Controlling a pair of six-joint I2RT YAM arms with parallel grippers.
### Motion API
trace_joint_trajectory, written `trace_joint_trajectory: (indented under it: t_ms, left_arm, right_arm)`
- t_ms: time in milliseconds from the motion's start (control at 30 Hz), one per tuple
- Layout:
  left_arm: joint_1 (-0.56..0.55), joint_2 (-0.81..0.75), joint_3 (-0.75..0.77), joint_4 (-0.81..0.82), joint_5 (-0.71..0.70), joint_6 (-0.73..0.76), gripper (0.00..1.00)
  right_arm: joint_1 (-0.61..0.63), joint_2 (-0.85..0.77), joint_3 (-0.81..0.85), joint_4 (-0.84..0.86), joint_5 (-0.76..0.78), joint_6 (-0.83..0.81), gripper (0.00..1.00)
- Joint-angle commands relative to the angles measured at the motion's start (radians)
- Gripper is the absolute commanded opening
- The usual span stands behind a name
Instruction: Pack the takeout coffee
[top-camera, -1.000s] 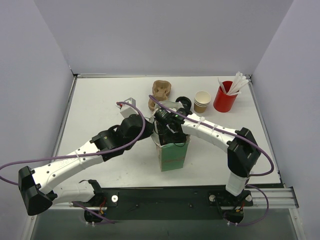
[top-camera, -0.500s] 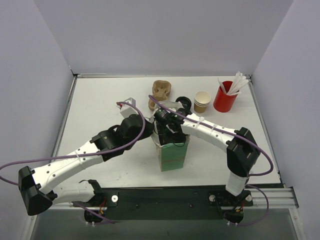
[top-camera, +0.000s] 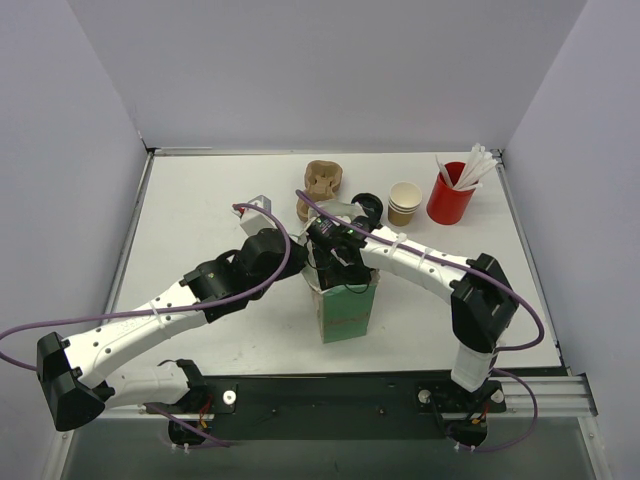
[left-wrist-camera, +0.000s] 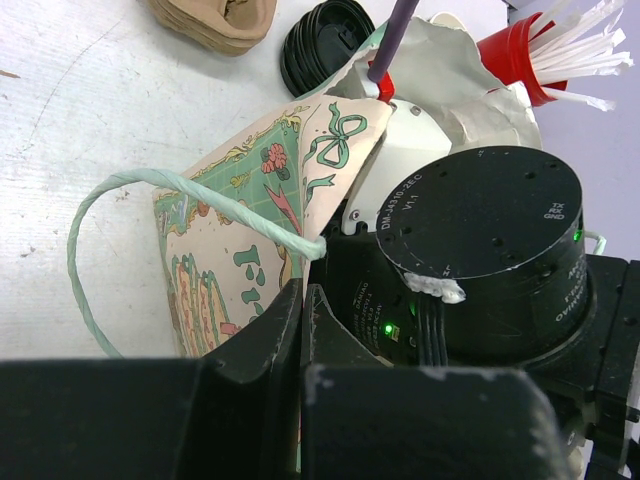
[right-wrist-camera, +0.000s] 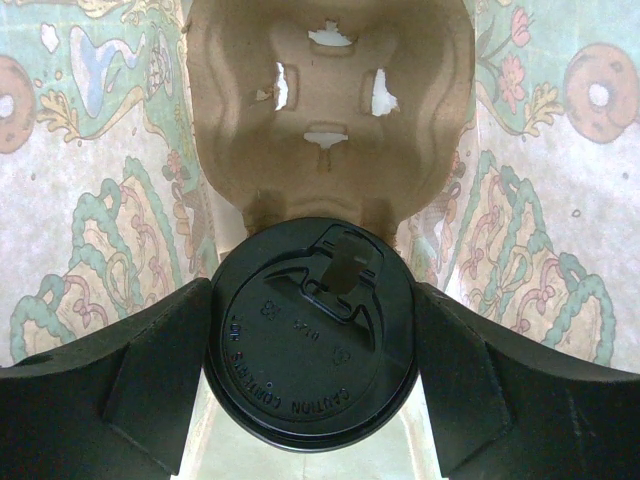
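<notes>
The takeout coffee (right-wrist-camera: 312, 335) shows only its round black lid; the cup body is hidden beneath it. My right gripper (right-wrist-camera: 312, 350) is shut on it, with a finger (right-wrist-camera: 150, 390) pressed to each side of the lid. It hangs inside the patterned paper bag (top-camera: 348, 310), above a brown pulp cup carrier (right-wrist-camera: 330, 120) at the bag's bottom. My left gripper (left-wrist-camera: 300, 305) is shut on the bag's rim (left-wrist-camera: 230, 250), just below its green handle (left-wrist-camera: 150, 185). From the top camera, the right gripper (top-camera: 335, 265) is down in the bag's mouth and the left gripper (top-camera: 305, 268) sits at its left edge.
Behind the bag stand a stack of pulp carriers (top-camera: 322, 183), a stack of black lids (top-camera: 368, 208), lidless tan cups (top-camera: 404, 203) and a red cup with white sticks (top-camera: 449, 197). Walls enclose the table on three sides.
</notes>
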Motion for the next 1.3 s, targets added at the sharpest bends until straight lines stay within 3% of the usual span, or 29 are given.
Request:
trace_joint_trajectory:
  t_ms: [0,200,433,1267]
  left_arm:
    - [-0.003,-0.034,0.002,0.032,-0.011,-0.005,0.00]
    - [-0.003,-0.031,0.008,0.032,-0.014,0.000,0.00]
    - [-0.003,-0.018,0.015,0.035,-0.009,0.001,0.00]
    - [-0.001,-0.011,0.018,0.030,-0.009,-0.002,0.00]
  right_arm:
    - [0.013,0.120,-0.085,-0.136,-0.011,-0.011,0.40]
    - [0.011,0.097,-0.075,-0.147,0.005,-0.008,0.41]
    - [0.013,0.078,-0.017,-0.196,0.024,-0.012,0.48]
    - [0.013,0.075,0.017,-0.230,0.018,-0.014,0.48]
